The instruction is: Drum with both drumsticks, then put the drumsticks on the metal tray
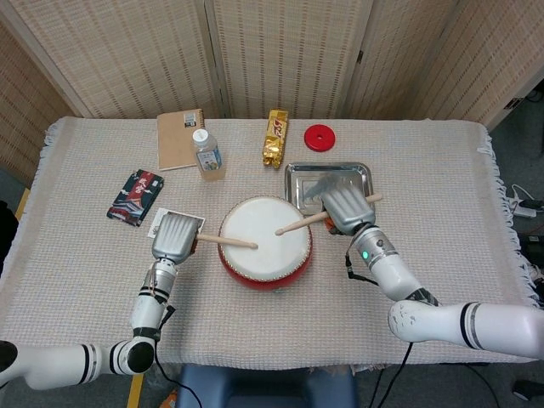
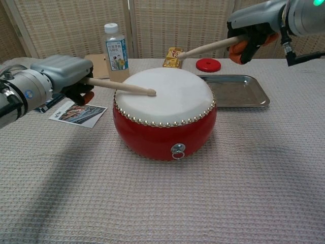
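The left hand (image 2: 63, 76) is closed around the left drumstick (image 2: 119, 86), which lies almost flat, and its tip touches or nearly touches the white skin of the drum (image 2: 163, 112); I think this is the low end of a beat. The right hand (image 2: 254, 28) grips the right drumstick (image 2: 208, 48) well above the drum, with the tip pointing down toward the skin but clearly apart from it, so it seems ready for the next stroke. The drum stands between both hands, so each stick can reach the skin from its own side. The metal tray (image 1: 357, 174) lies on the table just beside the drum, under and behind the right hand, and nothing lies in it. The drumming step looks not finished, and putting the sticks down comes after.
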You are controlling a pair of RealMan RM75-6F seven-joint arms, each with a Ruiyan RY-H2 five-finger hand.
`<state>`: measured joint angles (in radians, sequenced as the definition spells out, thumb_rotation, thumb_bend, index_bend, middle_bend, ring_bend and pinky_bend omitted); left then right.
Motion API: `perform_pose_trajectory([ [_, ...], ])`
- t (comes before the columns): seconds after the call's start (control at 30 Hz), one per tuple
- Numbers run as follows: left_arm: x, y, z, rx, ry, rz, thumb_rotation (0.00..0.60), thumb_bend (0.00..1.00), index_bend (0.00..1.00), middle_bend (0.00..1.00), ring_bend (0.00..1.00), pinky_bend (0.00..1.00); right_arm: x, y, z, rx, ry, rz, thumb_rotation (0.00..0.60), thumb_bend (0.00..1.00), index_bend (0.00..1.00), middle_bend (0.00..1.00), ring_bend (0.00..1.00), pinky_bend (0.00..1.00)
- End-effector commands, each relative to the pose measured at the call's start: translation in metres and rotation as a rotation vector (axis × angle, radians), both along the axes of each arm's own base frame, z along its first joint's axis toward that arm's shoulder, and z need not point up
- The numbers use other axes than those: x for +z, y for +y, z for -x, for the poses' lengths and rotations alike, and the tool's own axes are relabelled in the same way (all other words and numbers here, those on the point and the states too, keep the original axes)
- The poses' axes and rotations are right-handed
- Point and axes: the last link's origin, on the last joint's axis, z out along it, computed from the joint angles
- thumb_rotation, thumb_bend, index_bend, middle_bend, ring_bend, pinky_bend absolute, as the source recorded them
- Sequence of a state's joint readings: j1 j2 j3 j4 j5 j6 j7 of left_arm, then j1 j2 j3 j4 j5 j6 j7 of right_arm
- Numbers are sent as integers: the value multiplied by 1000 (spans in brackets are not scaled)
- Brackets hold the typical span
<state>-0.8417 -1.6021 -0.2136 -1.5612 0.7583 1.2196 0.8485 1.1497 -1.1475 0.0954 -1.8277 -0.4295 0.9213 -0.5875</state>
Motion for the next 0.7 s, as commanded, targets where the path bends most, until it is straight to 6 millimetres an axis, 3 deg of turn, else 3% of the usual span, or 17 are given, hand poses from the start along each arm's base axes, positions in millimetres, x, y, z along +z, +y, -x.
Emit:
perform_pose_trajectory([
  [0.03,16,2,-3,-10,-34,-48,600,540,1000,1000,1000,1000,-9,-3,6,-11,26,-17,600,864,1000,1000,1000,1000],
  [0.2,47,1,-10,-38,-95,-109,600,541,1000,1000,1000,1000,-43,-12,24,-39,132,-56,600,863,1000,1000,1000,1000],
  [0.37,52,-2,-13,-59,-98,-109,600,540,1000,1000,1000,1000,-61,-15,28,-47,171,-59,600,864,1000,1000,1000,1000],
  [0.7,-1,-1,-2,-15,14,10,600,540,1000,1000,1000,1000,-2,-2,-2,8,-29,14,600,863,1000,1000,1000,1000],
])
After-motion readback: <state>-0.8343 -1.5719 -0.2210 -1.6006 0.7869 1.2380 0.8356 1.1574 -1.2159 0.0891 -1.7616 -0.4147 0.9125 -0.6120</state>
